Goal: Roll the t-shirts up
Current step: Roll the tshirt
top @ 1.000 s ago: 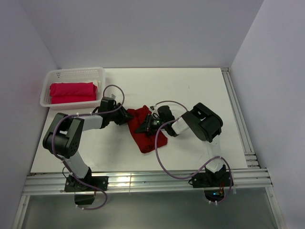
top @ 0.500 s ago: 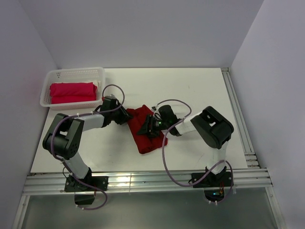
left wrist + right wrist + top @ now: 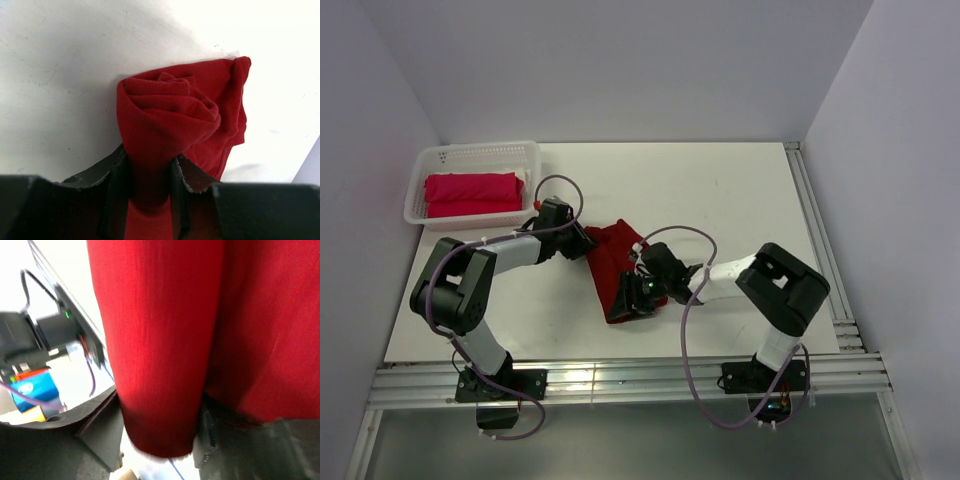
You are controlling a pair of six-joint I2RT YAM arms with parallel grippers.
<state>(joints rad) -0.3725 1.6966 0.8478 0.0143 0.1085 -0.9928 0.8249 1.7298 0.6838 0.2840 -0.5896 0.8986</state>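
Cloth clamped in left pincer (image 3: 149,172): fingers narrowly apart, squeezing a twisted neck of crimson shirt (image 3: 170,110), with a rolled, spiralled bunch bulging just past the tips and resting on white tabletop (image 3: 740,190). Right pincer (image 3: 156,427) about half open, one finger on each side of a thick lengthwise fold of the same shirt, cloth filling the gap from finger to finger; cannot tell whether squeezed or only straddled. Seen from above: left pincer at the shirt's upper left corner, right pincer at its lower end, near the hem, both down low on the cloth. Shirt drawn out as a narrow, slanting band between the two, mid-tabletop, nearer the arm bases than the back wall. Farther out, in the far left corner, white lattice basket (image 3: 480,148) holding pink shirt (image 3: 470,193) as a compact bundle, close beside the left pincer, well apart from the right one and from the crimson shirt.
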